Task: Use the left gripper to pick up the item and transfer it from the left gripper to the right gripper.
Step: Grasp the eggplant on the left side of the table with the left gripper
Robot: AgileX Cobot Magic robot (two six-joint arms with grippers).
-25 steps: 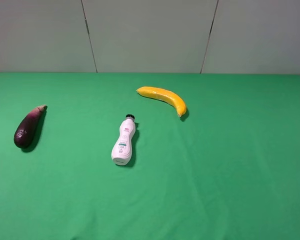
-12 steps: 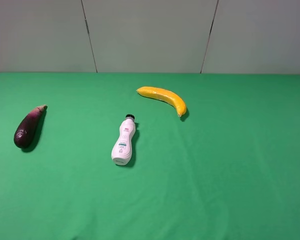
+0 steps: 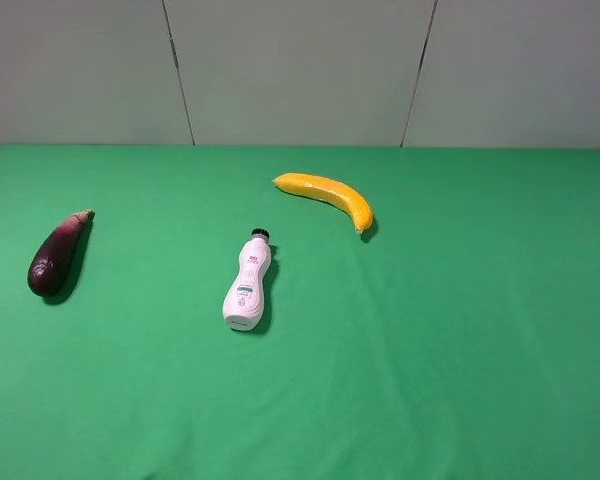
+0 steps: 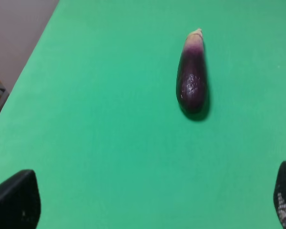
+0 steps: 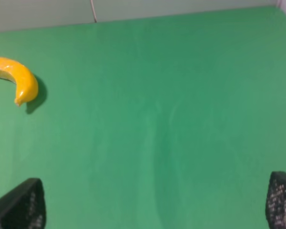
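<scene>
The item, a dark purple eggplant (image 3: pixel 57 257) with a pale stem end, lies on the green cloth at the far left of the exterior high view. In the left wrist view the eggplant (image 4: pixel 192 81) lies ahead of the left gripper (image 4: pixel 152 202), whose two black fingertips (image 4: pixel 16 200) stand wide apart with nothing between them. The right gripper (image 5: pixel 155 202) is also open and empty over bare cloth. Neither gripper nor arm shows in the exterior high view.
A white bottle (image 3: pixel 248 282) with a black cap lies near the middle. A yellow banana (image 3: pixel 327 194) lies behind it; the banana (image 5: pixel 16 81) also shows in the right wrist view. The table's left edge (image 4: pixel 26 71) is near the eggplant. A grey wall stands behind.
</scene>
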